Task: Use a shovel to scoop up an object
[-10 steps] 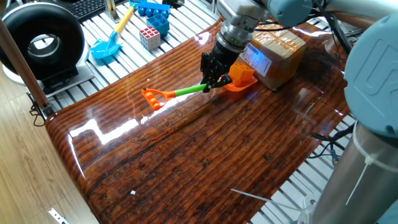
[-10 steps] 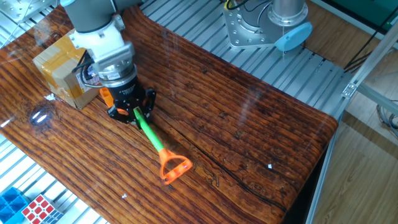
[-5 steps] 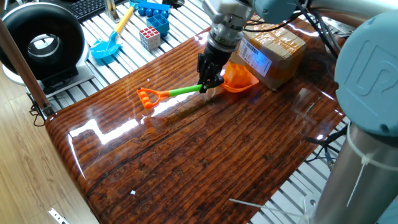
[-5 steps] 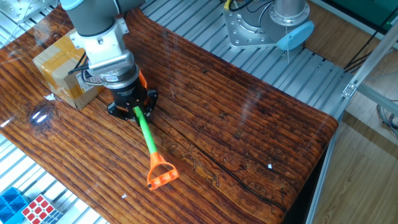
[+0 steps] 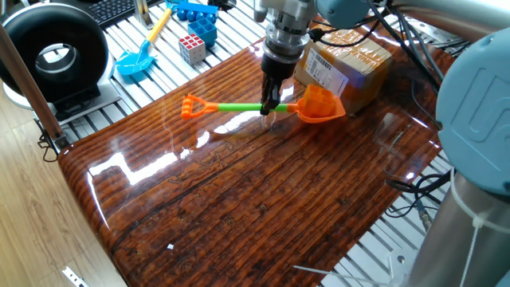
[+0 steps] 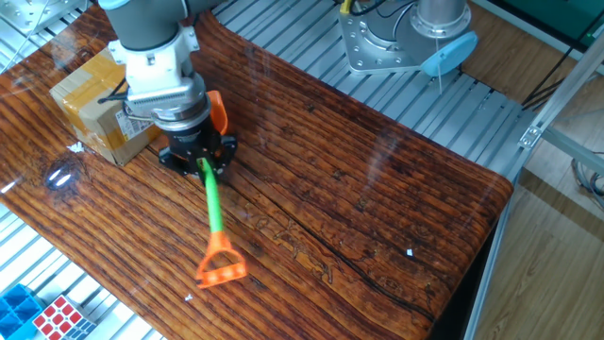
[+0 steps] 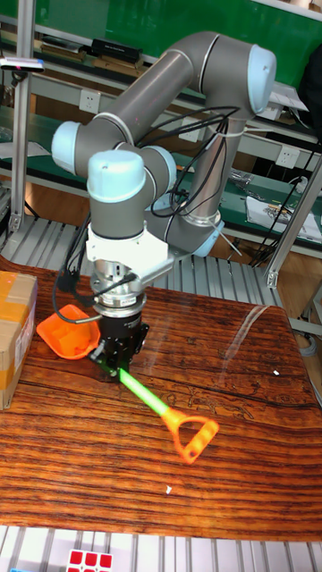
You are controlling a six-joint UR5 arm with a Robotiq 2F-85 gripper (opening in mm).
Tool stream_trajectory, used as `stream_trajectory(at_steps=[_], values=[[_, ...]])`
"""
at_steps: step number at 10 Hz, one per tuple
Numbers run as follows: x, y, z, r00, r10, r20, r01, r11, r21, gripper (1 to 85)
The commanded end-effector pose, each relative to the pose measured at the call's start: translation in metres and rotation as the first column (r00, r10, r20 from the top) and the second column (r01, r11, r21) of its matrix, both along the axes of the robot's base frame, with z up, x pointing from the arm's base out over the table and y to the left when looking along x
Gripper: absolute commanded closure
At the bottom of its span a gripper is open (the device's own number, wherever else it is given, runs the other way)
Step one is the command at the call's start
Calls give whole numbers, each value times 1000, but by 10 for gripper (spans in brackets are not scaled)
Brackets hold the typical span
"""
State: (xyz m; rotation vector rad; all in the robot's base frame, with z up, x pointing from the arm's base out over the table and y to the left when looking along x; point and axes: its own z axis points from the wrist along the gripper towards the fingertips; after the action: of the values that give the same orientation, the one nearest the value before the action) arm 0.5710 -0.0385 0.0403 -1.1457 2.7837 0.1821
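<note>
The gripper (image 5: 269, 105) is clamped on the shovel (image 5: 239, 107) at its green shaft, holding the orange blade lifted beside the cardboard box (image 5: 347, 68), with the orange brick sitting in the blade.

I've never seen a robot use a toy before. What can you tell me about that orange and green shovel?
The shovel looks like plastic: an orange scoop blade, a bright green shaft, an orange loop handle. The gripper is clamped on the shaft close to the blade. The shovel seems lifted off the wooden table, its blade beside the cardboard box.
</note>
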Motion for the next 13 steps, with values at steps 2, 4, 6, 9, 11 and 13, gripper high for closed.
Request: stream_trajectory(at_steps=[2, 4, 6, 9, 11, 13], values=[[8, -26, -3, 954, -299, -22, 297, 953, -63, 847], [16, -41, -9, 912, -409, -22, 406, 910, -84, 847], [23, -38, -13, 846, -532, -31, 531, 846, -45, 847], [11, -48, -7, 782, -622, -33, 620, 783, -56, 847], [9, -56, -10, 726, -687, -34, 683, 726, -85, 847], [16, -66, -19, 695, -719, -24, 716, 695, -70, 847]])
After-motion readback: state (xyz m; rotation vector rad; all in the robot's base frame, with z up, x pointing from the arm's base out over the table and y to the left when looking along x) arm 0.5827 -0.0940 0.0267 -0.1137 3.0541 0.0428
